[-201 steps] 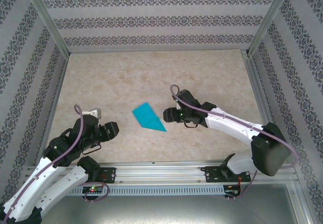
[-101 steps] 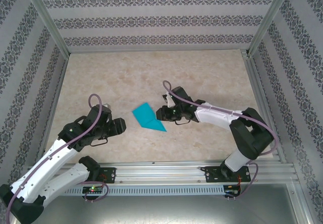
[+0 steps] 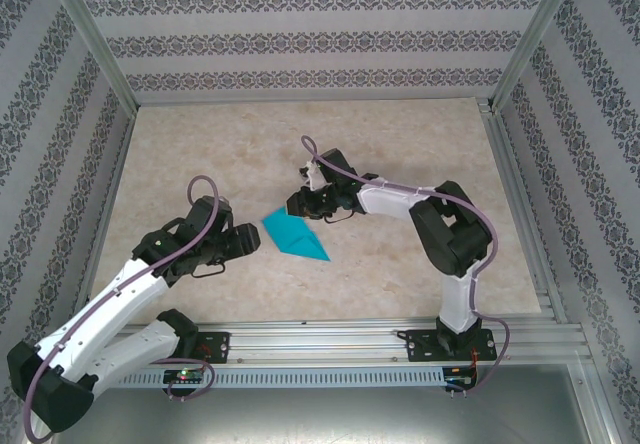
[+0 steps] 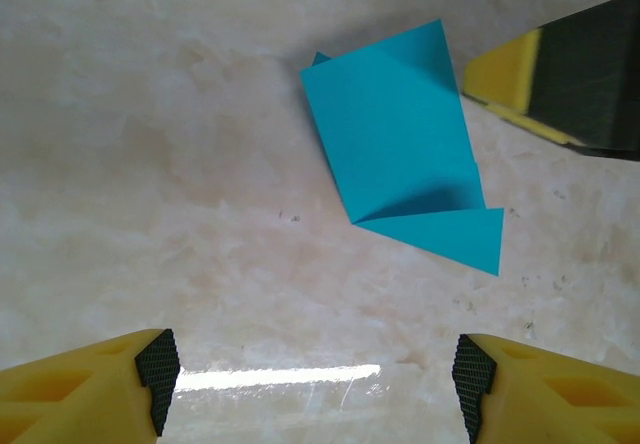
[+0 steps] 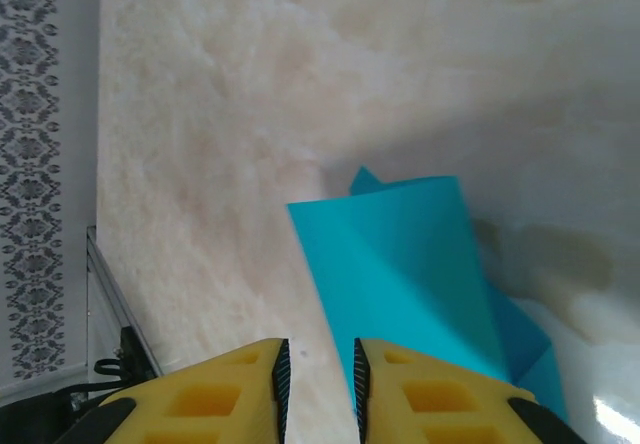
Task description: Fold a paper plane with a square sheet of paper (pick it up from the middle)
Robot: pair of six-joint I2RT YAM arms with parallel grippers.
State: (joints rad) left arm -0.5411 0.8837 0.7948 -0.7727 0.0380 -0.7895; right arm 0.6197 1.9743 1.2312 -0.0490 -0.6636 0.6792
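Note:
The teal-blue sheet of paper (image 3: 293, 234) lies flat mid-table, folded into a broad body with one point toward the near right; no slim paper plane shape shows. My left gripper (image 3: 252, 241) hovers just left of it, open, and in the left wrist view the paper (image 4: 400, 144) lies ahead of the wide-apart fingertips (image 4: 315, 384). My right gripper (image 3: 296, 204) sits at the paper's far edge. Its jaws stand a narrow gap apart (image 5: 320, 379) over bare table, with the paper's edge (image 5: 400, 274) running under the right finger. Nothing is held.
The marble-patterned tabletop (image 3: 220, 154) is walled by patterned panels (image 3: 300, 39) on three sides, with metal posts at the corners. An aluminium rail (image 3: 320, 339) runs along the near edge. A yellow finger of the right gripper (image 4: 510, 74) shows beside the paper in the left wrist view.
The left gripper has advanced right to the paper's left edge. The right gripper has slid left to the paper's far edge and narrowed its jaws. The paper has not moved.

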